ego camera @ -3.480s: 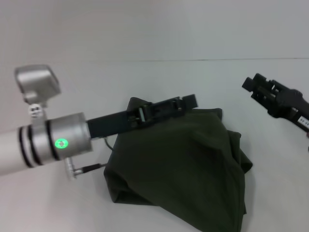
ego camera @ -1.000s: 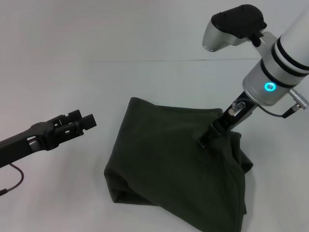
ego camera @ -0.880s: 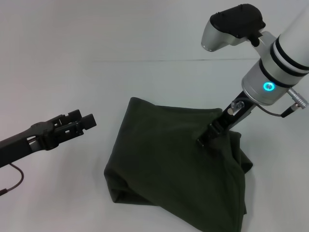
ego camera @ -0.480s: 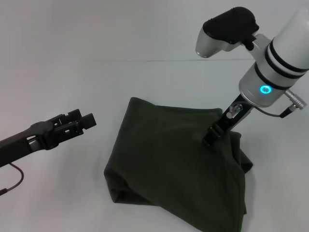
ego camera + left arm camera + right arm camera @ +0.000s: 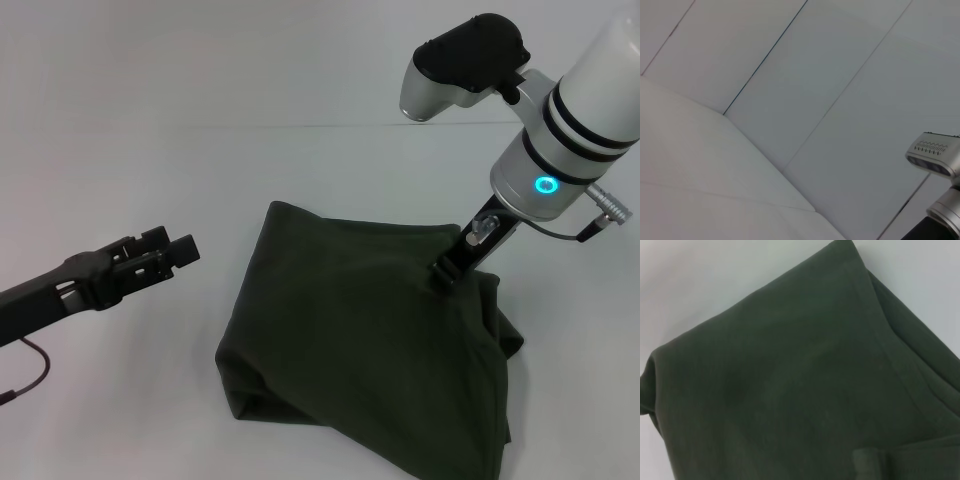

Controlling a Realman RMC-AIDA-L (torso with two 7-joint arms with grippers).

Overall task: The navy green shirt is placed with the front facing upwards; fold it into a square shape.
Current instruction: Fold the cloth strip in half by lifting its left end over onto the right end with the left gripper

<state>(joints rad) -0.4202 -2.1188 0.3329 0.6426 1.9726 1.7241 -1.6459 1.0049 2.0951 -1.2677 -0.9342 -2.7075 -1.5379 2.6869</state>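
Observation:
The navy green shirt (image 5: 360, 340) lies on the white table as a folded, roughly four-sided bundle with its print hidden. One corner hangs looser at the near right. My right gripper (image 5: 447, 276) points steeply down at the shirt's far right corner, touching or just above the cloth. The right wrist view is filled by the shirt (image 5: 790, 380), showing a hem line and a small fold near the frame's lower edge. My left gripper (image 5: 168, 245) hovers open and empty, clear of the shirt on its left.
White table (image 5: 120, 400) surrounds the shirt on all sides, and its far edge meets a pale wall. The left wrist view shows only wall panels and part of the right arm's wrist housing (image 5: 935, 155). A thin cable hangs under the left arm.
The right gripper has drawn back to the right, from further in on the shirt to its far right corner. The shirt and left arm have not moved in the last second.

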